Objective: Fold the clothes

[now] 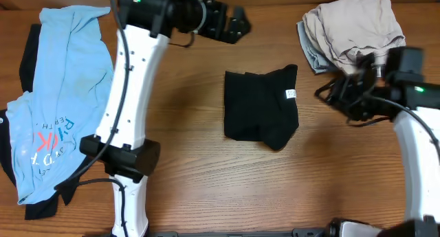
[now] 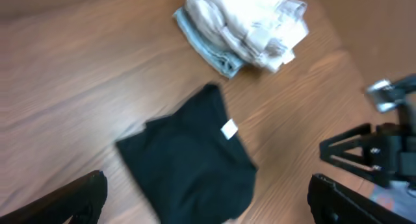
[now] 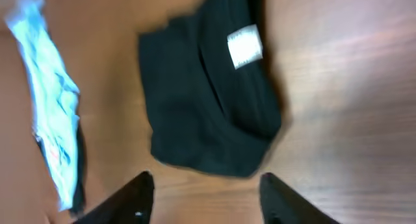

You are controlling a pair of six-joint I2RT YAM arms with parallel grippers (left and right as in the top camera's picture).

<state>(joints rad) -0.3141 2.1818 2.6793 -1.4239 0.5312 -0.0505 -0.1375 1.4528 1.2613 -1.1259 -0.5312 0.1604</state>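
Note:
A folded black garment (image 1: 260,111) with a small white tag lies at the table's middle; it also shows in the left wrist view (image 2: 192,162) and the right wrist view (image 3: 208,113). A light-blue printed tee (image 1: 62,93) lies spread at the left over darker cloth, and shows in the right wrist view (image 3: 49,104). A beige and grey bundle (image 1: 354,31) sits at the back right, also in the left wrist view (image 2: 244,29). My left gripper (image 1: 237,24) is open and empty above the table behind the black garment. My right gripper (image 1: 337,93) is open and empty to its right.
Dark cloth (image 1: 27,58) peeks out under the tee at the left edge. The wooden table (image 1: 206,189) runs bare in front of the black garment. The left arm's white links (image 1: 127,99) stand between the tee and the black garment.

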